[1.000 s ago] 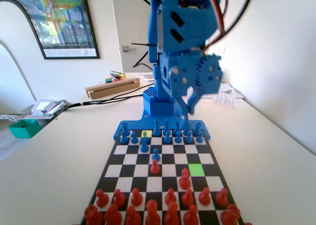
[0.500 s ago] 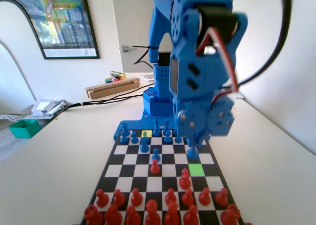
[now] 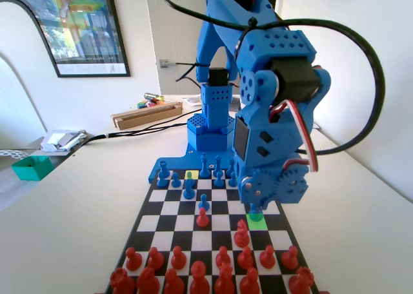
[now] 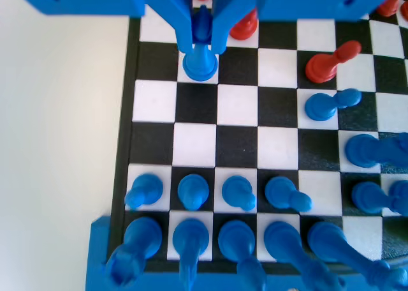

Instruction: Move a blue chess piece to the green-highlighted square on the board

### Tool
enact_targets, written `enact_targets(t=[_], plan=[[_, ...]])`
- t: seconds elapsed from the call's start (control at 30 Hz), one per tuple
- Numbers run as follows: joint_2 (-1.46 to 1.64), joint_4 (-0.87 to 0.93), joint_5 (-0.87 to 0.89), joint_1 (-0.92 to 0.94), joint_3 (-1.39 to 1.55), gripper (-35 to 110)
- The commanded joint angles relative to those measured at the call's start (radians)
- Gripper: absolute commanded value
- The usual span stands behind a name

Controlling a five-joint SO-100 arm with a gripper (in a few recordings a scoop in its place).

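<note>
My gripper (image 4: 203,30) hangs from the top edge of the wrist view, its jaws shut on the head and neck of a blue chess piece (image 4: 200,64). The piece stands upright, with its round base at or just above a white square two columns in from the board's (image 4: 123,144) left rim. In the fixed view the gripper (image 3: 255,205) is low over the green-highlighted square (image 3: 259,222). The blue piece's (image 3: 256,211) base pokes out under the arm there, at that square's far edge.
A red knight (image 3: 242,233) stands just in front and to the left of the green square. A blue pawn (image 3: 204,204) and a red pawn (image 3: 202,217) stand mid-board. Blue pieces (image 4: 217,192) line the arm's end, red pieces (image 3: 200,274) the near end. A paler yellow-green square (image 3: 191,175) lies in the blue rows.
The arm has come down with the blue piece in its jaws, over the green square.
</note>
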Motion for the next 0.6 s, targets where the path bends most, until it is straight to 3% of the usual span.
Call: enact_targets(t=[0.0,0.57], plan=[[0.018,-0.008,-0.012,-0.021,-0.054,1],[0.025,-0.017,-0.041,-0.018,-0.037,8]])
